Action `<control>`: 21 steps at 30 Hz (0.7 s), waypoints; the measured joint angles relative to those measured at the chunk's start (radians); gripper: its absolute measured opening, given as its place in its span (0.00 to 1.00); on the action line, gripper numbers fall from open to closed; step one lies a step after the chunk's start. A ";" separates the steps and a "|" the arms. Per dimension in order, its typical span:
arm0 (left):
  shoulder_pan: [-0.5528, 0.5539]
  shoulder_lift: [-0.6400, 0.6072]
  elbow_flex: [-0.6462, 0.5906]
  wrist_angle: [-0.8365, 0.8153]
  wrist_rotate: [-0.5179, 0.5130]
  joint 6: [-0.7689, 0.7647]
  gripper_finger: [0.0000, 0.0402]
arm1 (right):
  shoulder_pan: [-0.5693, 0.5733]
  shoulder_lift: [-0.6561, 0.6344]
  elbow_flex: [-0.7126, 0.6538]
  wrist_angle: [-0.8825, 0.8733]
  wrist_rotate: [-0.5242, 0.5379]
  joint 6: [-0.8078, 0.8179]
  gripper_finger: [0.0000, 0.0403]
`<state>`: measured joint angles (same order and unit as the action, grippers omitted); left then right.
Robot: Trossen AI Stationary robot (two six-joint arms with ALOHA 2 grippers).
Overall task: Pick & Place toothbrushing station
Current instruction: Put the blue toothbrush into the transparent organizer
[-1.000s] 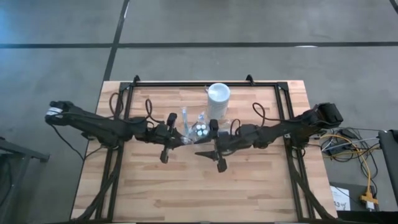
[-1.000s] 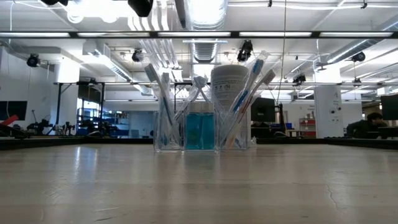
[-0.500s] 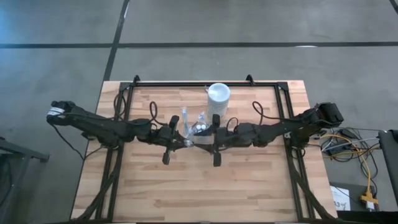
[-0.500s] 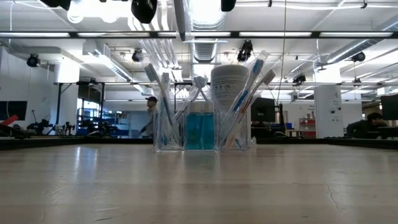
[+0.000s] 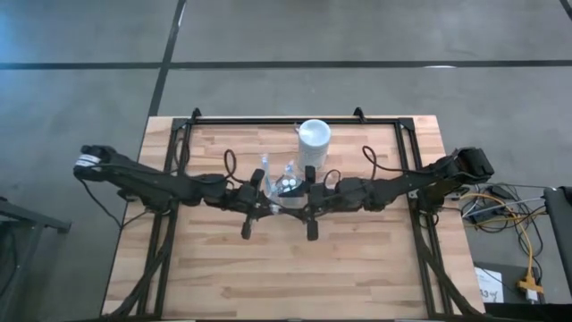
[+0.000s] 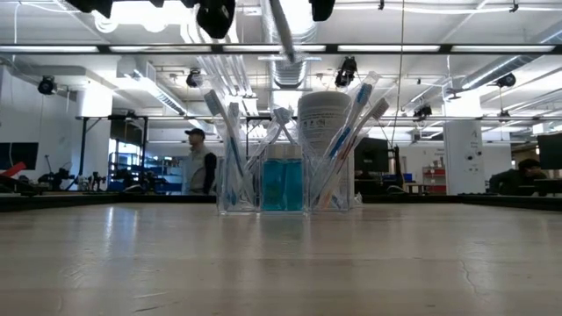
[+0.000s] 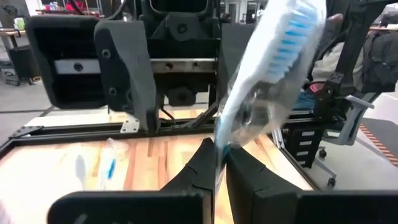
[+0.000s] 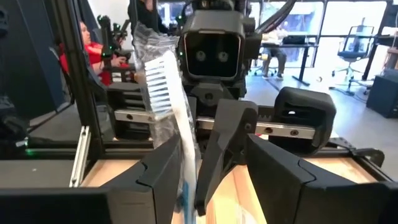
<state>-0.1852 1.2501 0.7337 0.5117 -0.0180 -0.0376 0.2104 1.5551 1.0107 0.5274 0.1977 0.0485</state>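
A toothbrush in a clear wrapper (image 7: pixel 273 68) is held high above the table by my shut left gripper (image 7: pixel 219 163). My right gripper (image 8: pixel 214 177) faces it from the right, open, and the brush (image 8: pixel 171 106) stands between its fingers, close to one. Both grippers meet over the table's middle, left (image 5: pixel 273 206) and right (image 5: pixel 295 204). Below them the station rests on the table: a clear holder (image 6: pixel 235 175) with toothbrushes, teal tubes (image 6: pixel 283 184) and the white cup (image 5: pixel 314 139) behind. My left gripper pinches the wrapped toothbrush's handle (image 7: pixel 219 142) between its two fingertips, coming level from the table's left. The brush slants upward from the fingers with its bristled head (image 7: pixel 292 31) on top, clear of the table. My right gripper's finger (image 8: pixel 163 177) is beside the wrapper; whether it touches it I cannot tell.
A black frame (image 5: pixel 268 121) runs along the table's far edge and down both sides. Bare wood (image 5: pixel 286 268) lies in front of the station. A person (image 6: pixel 200 162) walks in the room beyond the table.
My left gripper has carried the toothbrush toward the table's right, up to my right gripper. My right gripper has swung round to face it, staying open. In the low view the brush's slanting end has come into sight at the top.
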 joint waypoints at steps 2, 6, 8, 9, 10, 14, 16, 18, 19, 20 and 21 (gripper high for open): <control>0.000 0.013 0.021 -0.004 -0.001 0.004 0.05 | 0.000 0.000 0.000 -0.008 0.000 -0.001 0.43; 0.001 0.015 0.051 -0.044 -0.010 0.018 0.05 | 0.001 0.000 0.000 -0.015 0.000 -0.001 0.43; 0.001 0.015 0.054 -0.048 -0.011 0.019 0.05 | 0.001 0.000 0.001 -0.023 0.000 0.000 0.43; 0.001 0.015 0.054 -0.050 -0.011 0.019 0.05 | 0.001 0.000 0.001 -0.028 0.000 0.002 0.43; 0.002 0.015 0.054 -0.052 -0.011 0.019 0.05 | 0.001 0.000 0.001 -0.034 0.000 0.005 0.42; 0.006 0.020 0.054 -0.060 -0.011 0.018 0.05 | 0.001 0.000 0.001 -0.037 0.002 -0.011 0.33; 0.007 0.023 0.054 -0.063 -0.011 0.014 0.05 | 0.001 0.000 0.001 -0.039 -0.001 -0.025 0.25; 0.007 0.026 0.054 -0.061 -0.013 0.013 0.05 | 0.001 0.000 0.001 -0.039 -0.019 -0.039 0.15; 0.007 0.026 0.054 -0.061 -0.014 0.012 0.05 | 0.001 0.000 0.000 -0.036 -0.022 -0.050 0.10; 0.007 0.026 0.054 -0.061 -0.014 0.011 0.05 | 0.001 0.000 0.000 -0.033 -0.023 -0.062 0.06; 0.007 0.026 0.054 -0.061 -0.015 0.010 0.05 | 0.001 0.000 0.000 -0.029 -0.024 -0.072 0.05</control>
<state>-0.1780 1.2766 0.7879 0.4508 -0.0326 -0.0277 0.2115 1.5551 1.0103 0.4988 0.1735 -0.0239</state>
